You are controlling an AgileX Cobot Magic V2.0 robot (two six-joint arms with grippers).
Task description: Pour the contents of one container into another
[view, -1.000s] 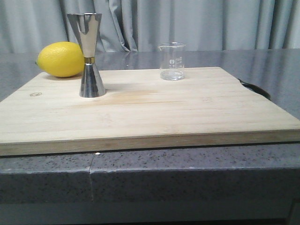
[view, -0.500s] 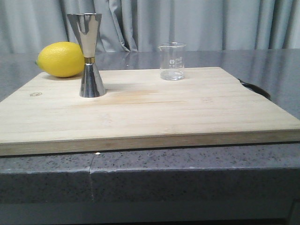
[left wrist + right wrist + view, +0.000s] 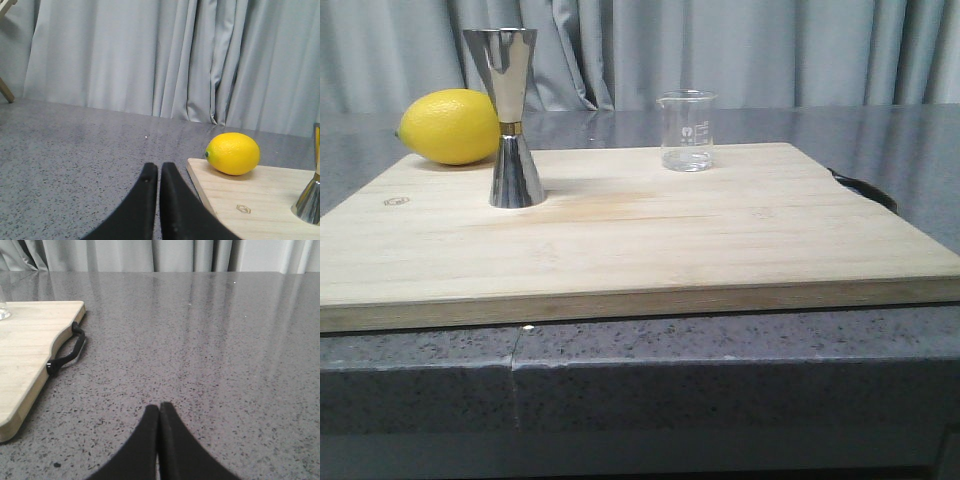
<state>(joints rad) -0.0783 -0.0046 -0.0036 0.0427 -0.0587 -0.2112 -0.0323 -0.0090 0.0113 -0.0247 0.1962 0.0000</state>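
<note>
The clear glass beaker [image 3: 687, 131] stands upright at the far middle of the wooden board [image 3: 640, 240]. The steel hourglass jigger [image 3: 510, 118] stands upright on the board's far left; its base edge [image 3: 309, 202] shows in the left wrist view. My left gripper [image 3: 159, 166] is shut and empty, over the grey counter just off the board's left edge. My right gripper [image 3: 159, 407] is shut and empty, over the counter off the board's right side. Only the beaker's base edge [image 3: 2, 313] shows in the right wrist view. Neither arm appears in the front view.
A yellow lemon [image 3: 450, 126] lies on the board's far left corner, just behind the jigger, and shows as lemon [image 3: 233, 153] in the left wrist view. A black strap handle [image 3: 65, 353] hangs at the board's right edge. Grey curtains [image 3: 720, 50] close the back.
</note>
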